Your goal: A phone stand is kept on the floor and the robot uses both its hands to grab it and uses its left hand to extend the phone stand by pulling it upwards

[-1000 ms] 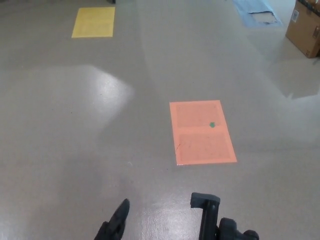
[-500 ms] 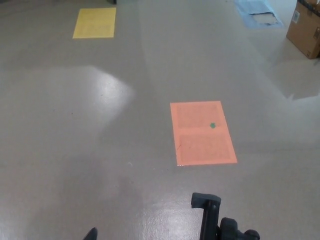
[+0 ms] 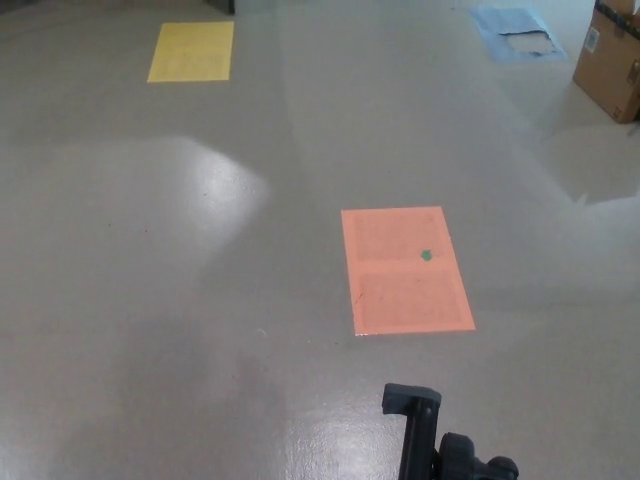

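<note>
The black phone stand (image 3: 412,428) rises from the bottom edge of the head view, its clamp head topmost and its post running down out of frame. A black rounded mass (image 3: 474,465) sits right against the post at the bottom edge. Most of it is cut off, so whether it is part of the stand or my right hand, and whether that hand has a grip, is unclear. My left hand does not show. The stand's base is hidden below the frame.
An orange rectangle (image 3: 405,270) with a small green dot (image 3: 426,255) is marked on the grey floor ahead. A yellow rectangle (image 3: 192,51) lies far left, a blue sheet (image 3: 515,22) far right, and a cardboard box (image 3: 612,58) at the right edge.
My left hand, raised at the bottom left one second ago, has dropped out of the frame. The view has tilted slightly. The stand has stayed in place.
</note>
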`<state>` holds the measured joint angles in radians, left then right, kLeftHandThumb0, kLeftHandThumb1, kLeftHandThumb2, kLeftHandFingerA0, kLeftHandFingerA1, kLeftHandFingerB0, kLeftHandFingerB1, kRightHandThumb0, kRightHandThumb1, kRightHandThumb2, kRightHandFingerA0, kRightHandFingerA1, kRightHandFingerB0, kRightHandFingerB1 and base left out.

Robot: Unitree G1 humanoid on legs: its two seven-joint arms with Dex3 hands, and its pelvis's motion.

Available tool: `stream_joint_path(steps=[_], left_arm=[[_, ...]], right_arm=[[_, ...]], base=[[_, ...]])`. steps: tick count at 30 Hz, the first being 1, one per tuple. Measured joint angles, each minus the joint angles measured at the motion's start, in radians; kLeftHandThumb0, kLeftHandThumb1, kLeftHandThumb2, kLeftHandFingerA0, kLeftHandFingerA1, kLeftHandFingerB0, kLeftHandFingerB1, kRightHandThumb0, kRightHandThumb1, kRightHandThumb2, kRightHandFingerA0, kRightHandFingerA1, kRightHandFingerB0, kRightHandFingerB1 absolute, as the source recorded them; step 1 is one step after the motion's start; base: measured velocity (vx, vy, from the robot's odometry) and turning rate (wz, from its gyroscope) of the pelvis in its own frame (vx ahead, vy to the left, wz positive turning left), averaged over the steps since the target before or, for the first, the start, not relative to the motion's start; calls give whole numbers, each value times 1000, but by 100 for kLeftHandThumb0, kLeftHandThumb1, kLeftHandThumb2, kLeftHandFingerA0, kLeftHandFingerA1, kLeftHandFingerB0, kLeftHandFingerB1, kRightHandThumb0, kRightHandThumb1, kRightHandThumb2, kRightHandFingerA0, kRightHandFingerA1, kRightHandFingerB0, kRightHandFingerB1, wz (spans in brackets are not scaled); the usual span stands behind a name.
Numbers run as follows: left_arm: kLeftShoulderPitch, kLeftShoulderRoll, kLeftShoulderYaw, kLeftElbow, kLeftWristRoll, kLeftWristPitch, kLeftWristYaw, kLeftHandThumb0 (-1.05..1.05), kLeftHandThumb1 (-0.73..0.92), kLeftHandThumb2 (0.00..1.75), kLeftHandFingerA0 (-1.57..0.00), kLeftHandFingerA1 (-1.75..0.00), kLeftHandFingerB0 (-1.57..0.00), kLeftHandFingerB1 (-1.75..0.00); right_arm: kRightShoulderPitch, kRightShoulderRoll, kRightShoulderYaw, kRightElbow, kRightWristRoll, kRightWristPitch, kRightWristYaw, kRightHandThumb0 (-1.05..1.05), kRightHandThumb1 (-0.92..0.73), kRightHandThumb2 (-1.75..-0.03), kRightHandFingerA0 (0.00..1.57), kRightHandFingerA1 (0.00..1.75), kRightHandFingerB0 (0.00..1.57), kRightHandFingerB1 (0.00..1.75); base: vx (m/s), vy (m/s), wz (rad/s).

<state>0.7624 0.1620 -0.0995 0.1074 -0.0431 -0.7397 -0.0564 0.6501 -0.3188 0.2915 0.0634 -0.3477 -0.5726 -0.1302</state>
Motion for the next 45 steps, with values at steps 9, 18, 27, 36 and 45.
stream_joint_path(steps=[9, 18, 27, 36, 45], left_arm=[[83, 30, 76, 78, -35, -104, -37, -87, 63, 103, 0, -9, 0, -22], [136, 42, 139, 198, -88, -207, -74, -90, 66, 104, 0, -7, 0, -15], [157, 47, 181, 276, -139, -284, -111, -89, 67, 105, 0, -10, -1, -18], [166, 61, 198, 324, -217, -360, -182, -90, 68, 105, 0, -9, 0, -18], [147, 61, 207, 334, -263, -392, -241, -89, 68, 105, 0, -10, -1, -19]], right_arm=[[143, -17, -47, 6, 37, -87, 3, -83, -64, -77, 0, 0, 0, 0], [264, -29, -88, 88, 86, -182, 13, -80, -78, -64, 0, 0, 0, 0], [291, 1, -104, 238, 105, -298, 10, -83, -88, -67, 0, 0, 0, 0], [288, 10, -97, 270, 205, -352, 72, -104, -88, -115, 0, 14, 0, 10], [277, 13, -123, 279, 240, -367, 111, -75, -88, -84, 0, 0, 0, 0]], base=[[0, 0, 0], [0, 0, 0], [0, 0, 0], [0, 0, 0], [0, 0, 0]])
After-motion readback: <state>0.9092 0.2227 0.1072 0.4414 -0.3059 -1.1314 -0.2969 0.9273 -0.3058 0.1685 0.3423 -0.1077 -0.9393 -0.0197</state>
